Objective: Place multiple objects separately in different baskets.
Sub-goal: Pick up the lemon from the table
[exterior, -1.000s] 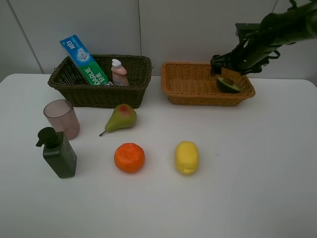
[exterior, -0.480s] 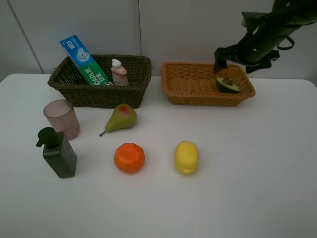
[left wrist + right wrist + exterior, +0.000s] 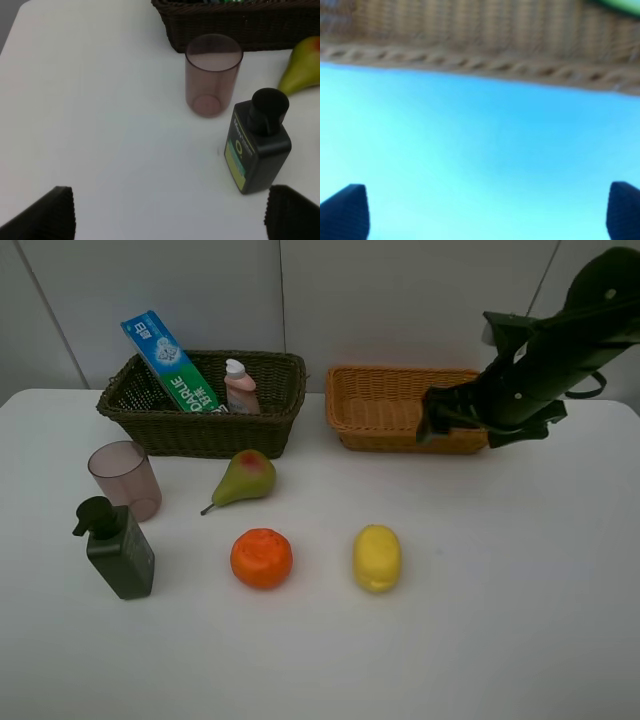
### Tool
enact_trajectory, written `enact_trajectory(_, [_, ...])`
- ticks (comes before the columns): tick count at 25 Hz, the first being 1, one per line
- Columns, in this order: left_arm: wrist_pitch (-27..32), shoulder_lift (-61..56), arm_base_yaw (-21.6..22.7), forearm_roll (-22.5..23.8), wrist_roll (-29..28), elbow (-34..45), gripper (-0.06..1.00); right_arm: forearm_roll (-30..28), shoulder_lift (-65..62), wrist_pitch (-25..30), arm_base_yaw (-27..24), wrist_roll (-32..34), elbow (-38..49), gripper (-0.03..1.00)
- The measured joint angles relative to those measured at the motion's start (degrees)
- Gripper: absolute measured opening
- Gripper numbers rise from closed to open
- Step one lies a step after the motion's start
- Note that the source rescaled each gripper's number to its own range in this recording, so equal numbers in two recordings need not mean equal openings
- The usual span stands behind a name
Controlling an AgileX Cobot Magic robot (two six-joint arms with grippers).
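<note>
High view, clock faces read on the white table (image 3: 500, 590).

- Dark olive-brown basket (image 3: 200, 435) is sitting at 11 o'clock. The blue-green toothpaste box (image 3: 168, 358) is leaning in it, and the small pink bottle (image 3: 240, 388) is standing upright beside the box.
- Light orange-tan basket (image 3: 375, 410) is sitting at 1 o'clock. The right arm (image 3: 540, 360) is covering its right part, so the contents there are hidden.
- Pear (image 3: 245, 478) is lying just at 6 o'clock of the dark basket. Orange (image 3: 261, 558) and lemon (image 3: 377, 557) are resting near centre, apart from each other.
- Translucent pink cup (image 3: 125, 478) is standing at 9 o'clock, with the dark green pump bottle (image 3: 118, 550) just at 6 o'clock of it.
- Right gripper (image 3: 482, 210) is hanging over bare table beside the tan basket's front wall, jaws spread wide, carrying nothing.
- Left gripper (image 3: 170, 212) is hovering over bare table near the pump bottle, jaws wide, carrying nothing.
</note>
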Motion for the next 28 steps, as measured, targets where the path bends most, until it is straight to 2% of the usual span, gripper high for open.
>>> enact_trajectory(4, [0.0, 0.0, 0.0, 0.0, 0.0, 0.0, 1.0, 0.2, -1.3, -0.2, 4.6, 3.7, 3.3, 1.0])
enact_trajectory(12, [0.0, 0.0, 0.0, 0.0, 0.0, 0.0, 1.0, 0.2, -1.3, -0.3, 14.7, 14.2, 3.9, 1.0])
enact_trajectory(17, [0.0, 0.0, 0.0, 0.0, 0.0, 0.0, 1.0, -2.8, -1.3, 0.4, 19.3, 21.0, 3.9, 1.0])
enact_trajectory(22, [0.0, 0.0, 0.0, 0.0, 0.0, 0.0, 1.0, -4.4, -1.3, 2.2, 20.9, 25.8, 3.9, 1.0])
enact_trajectory(28, [0.0, 0.0, 0.0, 0.0, 0.0, 0.0, 1.0, -4.9, -1.3, 2.7, 20.9, 26.4, 3.9, 1.0])
